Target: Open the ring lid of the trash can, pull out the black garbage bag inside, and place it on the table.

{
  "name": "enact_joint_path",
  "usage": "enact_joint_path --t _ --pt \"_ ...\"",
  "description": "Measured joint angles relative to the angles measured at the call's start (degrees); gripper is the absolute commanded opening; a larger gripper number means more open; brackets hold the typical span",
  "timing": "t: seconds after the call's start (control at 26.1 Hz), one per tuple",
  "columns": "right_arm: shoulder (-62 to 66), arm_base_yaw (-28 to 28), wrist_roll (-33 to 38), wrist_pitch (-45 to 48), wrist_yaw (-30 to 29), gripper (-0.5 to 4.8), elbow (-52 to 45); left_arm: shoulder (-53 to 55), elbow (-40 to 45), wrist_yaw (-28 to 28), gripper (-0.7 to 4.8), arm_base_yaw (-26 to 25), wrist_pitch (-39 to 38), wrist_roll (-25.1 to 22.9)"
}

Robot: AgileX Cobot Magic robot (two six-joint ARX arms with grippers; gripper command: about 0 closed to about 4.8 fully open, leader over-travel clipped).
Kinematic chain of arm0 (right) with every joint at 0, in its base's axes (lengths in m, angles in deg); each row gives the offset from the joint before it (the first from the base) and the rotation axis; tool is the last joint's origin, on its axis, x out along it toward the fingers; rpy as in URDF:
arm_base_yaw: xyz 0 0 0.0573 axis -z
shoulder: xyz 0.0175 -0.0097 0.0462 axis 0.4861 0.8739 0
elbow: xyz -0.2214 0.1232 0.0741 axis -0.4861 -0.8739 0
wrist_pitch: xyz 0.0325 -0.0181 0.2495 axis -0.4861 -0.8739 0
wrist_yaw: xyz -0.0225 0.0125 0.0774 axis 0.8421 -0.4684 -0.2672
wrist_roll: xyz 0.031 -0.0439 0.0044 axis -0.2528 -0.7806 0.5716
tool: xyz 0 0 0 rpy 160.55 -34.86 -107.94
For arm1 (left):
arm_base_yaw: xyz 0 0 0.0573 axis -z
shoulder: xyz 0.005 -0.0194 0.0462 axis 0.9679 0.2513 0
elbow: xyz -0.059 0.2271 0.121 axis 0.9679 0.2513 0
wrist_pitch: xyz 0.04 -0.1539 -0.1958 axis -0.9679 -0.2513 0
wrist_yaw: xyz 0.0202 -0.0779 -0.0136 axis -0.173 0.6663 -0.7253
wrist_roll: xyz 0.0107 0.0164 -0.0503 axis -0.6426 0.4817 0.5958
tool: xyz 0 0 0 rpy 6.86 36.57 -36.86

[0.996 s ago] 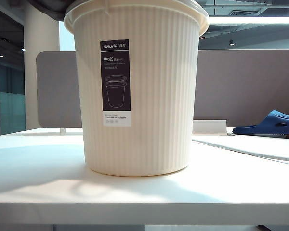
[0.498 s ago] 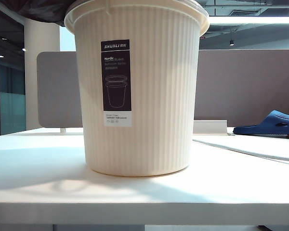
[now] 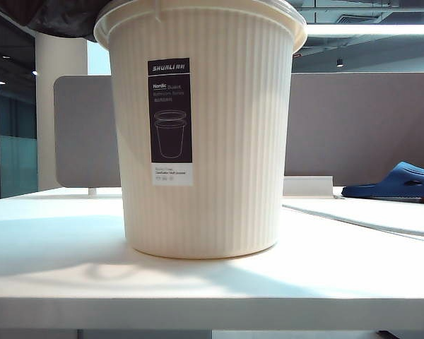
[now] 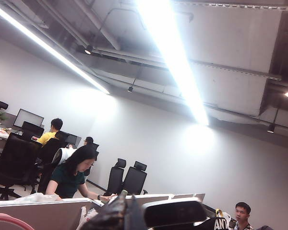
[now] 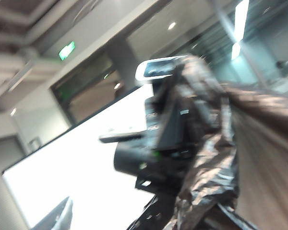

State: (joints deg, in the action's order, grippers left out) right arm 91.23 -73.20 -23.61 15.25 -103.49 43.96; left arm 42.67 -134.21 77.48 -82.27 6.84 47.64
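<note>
The cream ribbed trash can (image 3: 226,141) stands upright in the middle of the white table (image 3: 212,289). A fold of the black garbage bag (image 3: 49,18) hangs in the air at the can's upper left, level with its rim. Neither gripper shows in the exterior view. In the left wrist view my left gripper (image 4: 129,211) is shut on crinkled black bag (image 4: 110,218), raised high with office space behind it. A pink arc peeks in at that view's edge. My right gripper (image 5: 144,206) stands open beside the bag (image 5: 211,167) and the left arm's hand.
A grey-brown partition (image 3: 353,127) runs behind the table. A blue slipper (image 3: 399,181) lies at the far right on the neighbouring desk. A pillar (image 3: 60,106) stands behind on the left. People sit at desks (image 4: 72,172) in the background.
The black bag has come further into view at the exterior view's top left, spreading lower and wider. The trash can has stayed in place.
</note>
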Motion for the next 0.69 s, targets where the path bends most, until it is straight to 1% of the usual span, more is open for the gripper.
enact_joint_path --t 0.04,0.08,0.15,0.19,0.23,0.31,0.46,0.54,0.69 --pt "0.0 0.6 0.1 -0.2 -1.5 3.00 1.2 0.0 0.0 0.0 -0.06 0.0 0.0 -0.4" --pt "-0.1 1.0 0.3 -0.2 -1.9 3.39 1.5 0.0 0.0 -0.2 -0.06 0.0 -0.3 -0.9" --pt "-0.3 2.0 1.8 -0.1 -3.8 3.43 2.1 0.0 0.0 -0.5 -0.06 -0.9 -1.1 -1.4" --pt "-0.5 2.6 2.9 -0.3 -5.1 3.43 2.2 0.0 0.0 -0.5 -0.06 -2.8 -1.3 -1.5" --pt "-0.7 3.1 3.3 -0.4 -5.9 3.70 2.2 0.0 0.0 -0.6 -0.06 -3.6 -1.3 -1.2" --pt "-1.2 4.7 4.7 -0.4 -7.3 3.93 2.2 0.0 0.0 -1.1 -0.06 -4.9 -1.4 -0.9" --pt "-1.5 6.4 7.0 -0.4 -10.0 4.11 2.2 -0.1 0.0 -0.9 -0.06 -6.7 -1.5 -0.8" --pt "-1.5 6.9 7.4 -0.4 -10.4 4.11 2.2 0.0 0.0 -1.1 -0.06 -7.1 -1.5 -0.6" --pt "-1.6 8.2 7.5 -0.3 -13.1 4.11 2.2 0.0 0.0 -1.8 -0.06 -8.0 -0.5 0.3"
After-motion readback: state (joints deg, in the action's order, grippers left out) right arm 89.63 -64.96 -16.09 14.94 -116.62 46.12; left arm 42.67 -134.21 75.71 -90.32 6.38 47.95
